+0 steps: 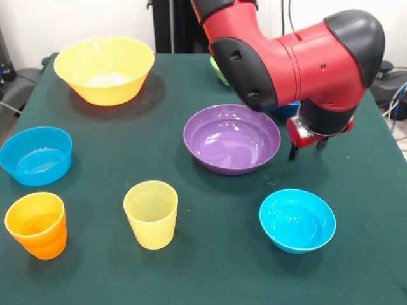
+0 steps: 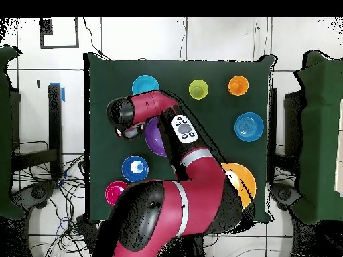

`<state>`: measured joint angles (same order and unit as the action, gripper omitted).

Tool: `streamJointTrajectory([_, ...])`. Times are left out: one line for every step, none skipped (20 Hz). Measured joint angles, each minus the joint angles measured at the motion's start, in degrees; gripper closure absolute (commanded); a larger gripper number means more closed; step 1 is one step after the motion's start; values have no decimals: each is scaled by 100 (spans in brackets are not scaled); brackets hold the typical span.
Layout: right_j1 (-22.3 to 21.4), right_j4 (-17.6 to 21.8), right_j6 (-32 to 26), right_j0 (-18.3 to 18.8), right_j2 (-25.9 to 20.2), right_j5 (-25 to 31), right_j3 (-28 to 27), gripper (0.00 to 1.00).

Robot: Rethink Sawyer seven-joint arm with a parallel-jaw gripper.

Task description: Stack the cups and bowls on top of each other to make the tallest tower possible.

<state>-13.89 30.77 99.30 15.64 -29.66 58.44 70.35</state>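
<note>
My gripper (image 1: 307, 151) hangs open just above the table, right of the wide purple bowl (image 1: 232, 138), with nothing between its fingers. In front of it sits a cyan bowl (image 1: 297, 219). A pale yellow cup (image 1: 151, 213) and an orange cup (image 1: 37, 223) stand upright near the front left. A light blue bowl (image 1: 36, 154) and a large yellow-orange bowl (image 1: 105, 68) sit further left. The arm hides most of a lime green bowl (image 1: 218, 68) and a dark blue bowl (image 1: 287, 110). In the overhead view the dark blue bowl (image 2: 134, 168) and a red bowl (image 2: 115, 193) lie near the gripper (image 2: 125, 132).
The green table (image 1: 191, 273) ends close to the right of the gripper. The bulky red arm (image 1: 305, 60) hangs over the back right of the table. Cables and chairs stand around the table.
</note>
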Motion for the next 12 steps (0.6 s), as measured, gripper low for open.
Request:
streamJointTrajectory([19,2,0,0,-13,62,-36,0])
streamJointTrajectory([38,5,0,1,-26,123,-73,0])
streamJointTrajectory([46,4,0,2,-32,153,-91,0])
streamJointTrajectory([57,4,0,1,-40,183,-113,0])
streamJointTrajectory([59,5,0,1,-42,193,-118,0])
streamJointTrajectory([62,6,0,1,-45,204,-123,0])
streamJointTrajectory([64,7,0,1,-48,215,-128,0])
streamJointTrajectory([43,17,0,2,-46,204,-86,0])
streamJointTrajectory([21,19,-1,3,-45,204,-41,0])
streamJointTrajectory([-15,18,-1,4,-46,202,25,0])
streamJointTrajectory([-51,18,-1,6,-46,200,91,0])
streamJointTrajectory([-159,18,-1,7,-45,203,256,0])
